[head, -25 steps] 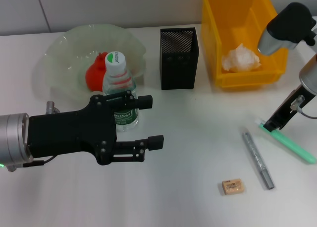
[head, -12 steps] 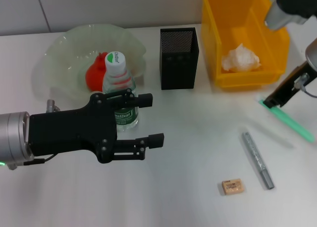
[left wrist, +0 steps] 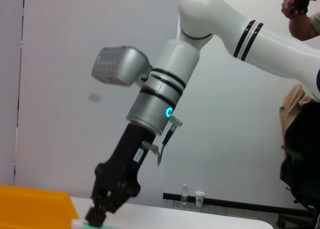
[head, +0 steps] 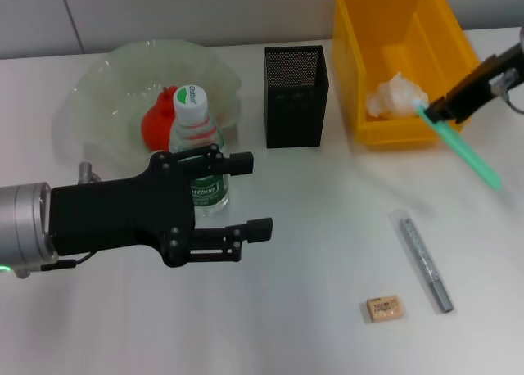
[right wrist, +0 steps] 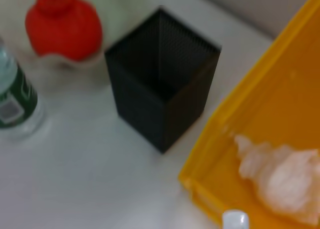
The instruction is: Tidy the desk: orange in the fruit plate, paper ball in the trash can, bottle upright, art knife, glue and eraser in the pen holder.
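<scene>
Right gripper (head: 438,110) clenched on the glue (head: 464,150), lifted over the near right corner of the trash can (head: 393,56); next, carry it left over the pen holder (head: 295,95) and drop; left gripper (head: 250,195) idle, released

Left claw (head: 246,196) spread wide; right claw (head: 435,111) clamped, raised

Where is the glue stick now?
In the head view the glue hangs tilted from the right hand, off the desk, beside the trash can.
</scene>
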You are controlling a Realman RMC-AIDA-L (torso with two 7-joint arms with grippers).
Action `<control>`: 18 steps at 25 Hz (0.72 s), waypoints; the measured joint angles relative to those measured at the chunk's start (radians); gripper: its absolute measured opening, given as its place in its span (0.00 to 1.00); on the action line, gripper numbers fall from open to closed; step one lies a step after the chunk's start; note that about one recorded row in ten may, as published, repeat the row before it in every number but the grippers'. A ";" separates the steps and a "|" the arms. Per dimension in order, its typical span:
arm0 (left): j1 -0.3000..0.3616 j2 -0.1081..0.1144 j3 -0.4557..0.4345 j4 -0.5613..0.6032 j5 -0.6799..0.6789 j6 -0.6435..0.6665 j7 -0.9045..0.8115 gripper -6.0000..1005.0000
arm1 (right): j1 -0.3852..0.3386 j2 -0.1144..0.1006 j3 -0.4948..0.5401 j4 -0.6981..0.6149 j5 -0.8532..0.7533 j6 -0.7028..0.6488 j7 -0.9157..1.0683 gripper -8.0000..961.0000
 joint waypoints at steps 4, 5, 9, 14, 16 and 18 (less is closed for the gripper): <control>-0.010 -0.001 0.000 -0.011 0.000 -0.005 0.000 0.81 | -0.003 0.001 0.018 -0.051 0.035 0.003 0.000 0.05; -0.013 -0.001 0.000 -0.015 0.000 -0.007 0.000 0.81 | -0.003 0.001 0.023 -0.063 0.043 0.003 0.000 0.05; -0.023 0.000 0.000 -0.025 0.000 -0.019 0.001 0.81 | -0.003 0.001 0.033 -0.111 0.057 0.010 0.000 0.05; -0.029 -0.001 0.000 -0.025 0.001 -0.027 0.002 0.81 | -0.003 0.000 0.035 -0.161 0.103 0.042 0.000 0.05; -0.033 -0.001 0.000 -0.026 0.001 -0.028 0.002 0.81 | -0.005 0.000 0.036 -0.171 0.124 0.065 -0.003 0.05; -0.036 -0.001 0.000 -0.026 0.001 -0.030 0.002 0.81 | -0.011 0.000 0.036 -0.175 0.164 0.094 -0.016 0.05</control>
